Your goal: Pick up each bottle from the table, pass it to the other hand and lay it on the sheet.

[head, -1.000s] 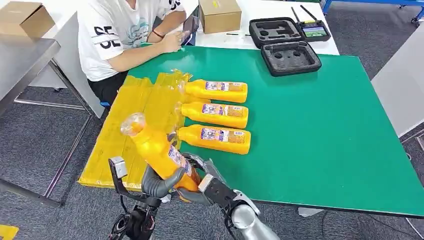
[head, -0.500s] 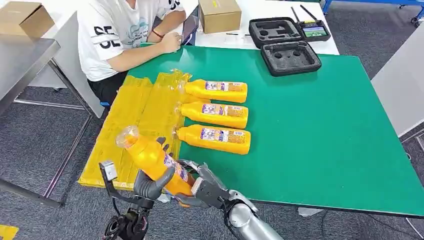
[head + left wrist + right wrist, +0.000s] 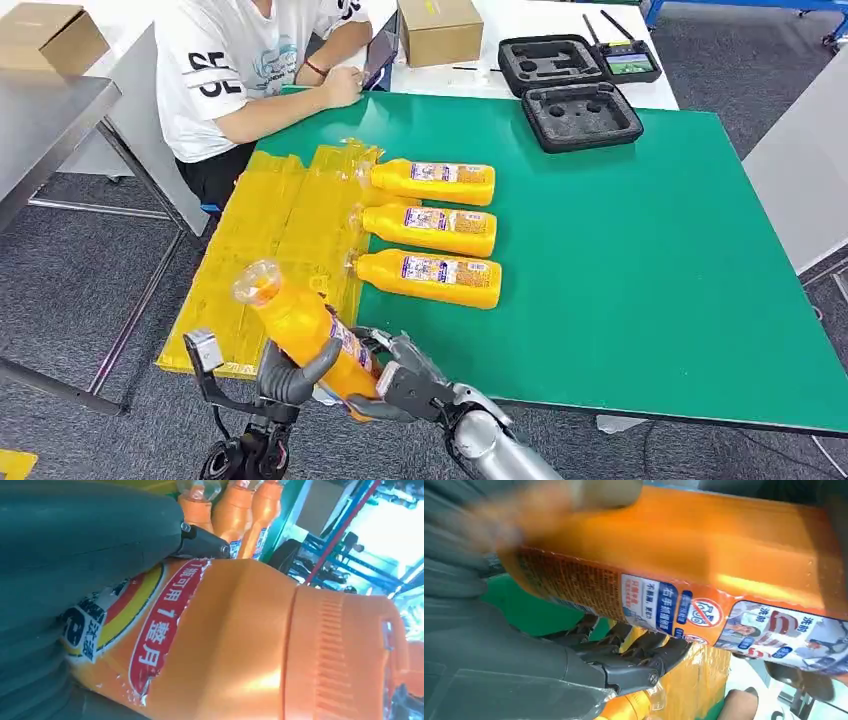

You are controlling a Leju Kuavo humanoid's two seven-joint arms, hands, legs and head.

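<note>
Lowered slightly since earlier, the orange detergent bottle (image 3: 305, 325) (label reads "1瓶可用1整月") is grasped by both left hand (image 3: 290, 368) and right hand (image 3: 400, 385) over the desk (image 3: 640, 260) edge.

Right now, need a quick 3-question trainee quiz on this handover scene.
1. True or false: the yellow sheet lies on the green table.
2. How many orange bottles lie flat on the table? A) two B) three C) five
3. Fill in: the raised orange bottle is gripped by the left robot hand, and the right robot hand is at its ____ end.

Key: 1 true; 2 B; 3 bottom, though whether the right hand is gripping is unclear.
</note>
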